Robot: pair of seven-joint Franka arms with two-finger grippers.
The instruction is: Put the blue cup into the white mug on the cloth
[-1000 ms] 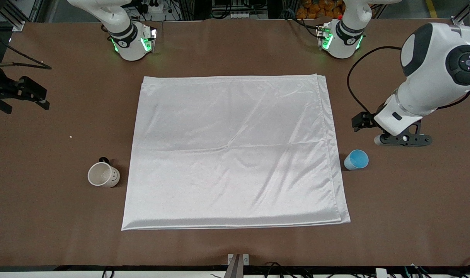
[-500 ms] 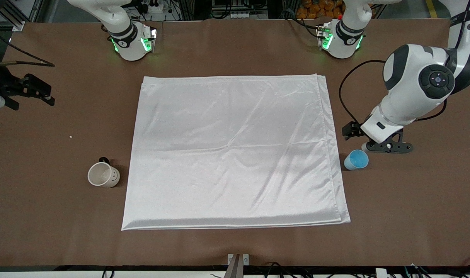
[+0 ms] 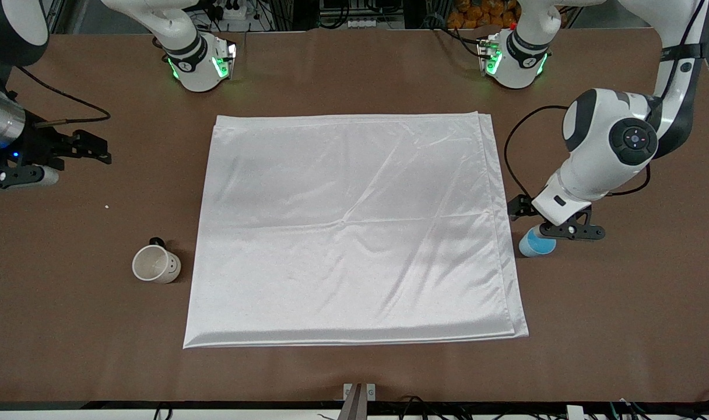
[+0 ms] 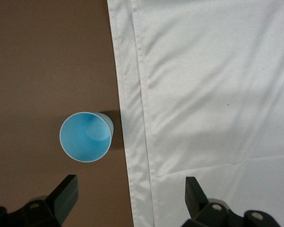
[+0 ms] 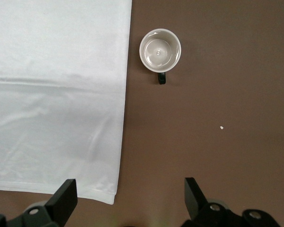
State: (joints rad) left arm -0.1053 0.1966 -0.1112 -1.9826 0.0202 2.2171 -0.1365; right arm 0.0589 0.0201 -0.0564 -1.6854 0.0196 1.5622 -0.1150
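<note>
Table: brown top, runs past the frame edges at both ends.

Cloth: shiny white sheet, flat at mid-table, light creases. The front view shows a doubled hem along the edge toward the left arm's end. Each wrist view catches only part of it.

Left arm: reaches in from its end of the table. Left gripper hangs over the blue cup's farther rim. The front view hides its fingertips under the wrist housing. In the left wrist view the fingers stand wide apart with nothing between them; only their tips enter the frame.

Right arm: mostly cut off at the frame edge. Right gripper is over bare table at the right arm's end, well apart from the mug. The right wrist view shows its fingers spread wide, empty.

White mug: upright on bare table just beside the cloth edge, toward the right arm's end, not on the cloth. Dark face mark shows only in the front view; the right wrist view shows the empty inside and black handle.

Blue cup: upright on bare table just beside the hem. Front view: rim partly covered by the gripper. Left wrist view: whole opening clear, bright blue, empty.

Small white speck on the table; cannot tell what it is.
</note>
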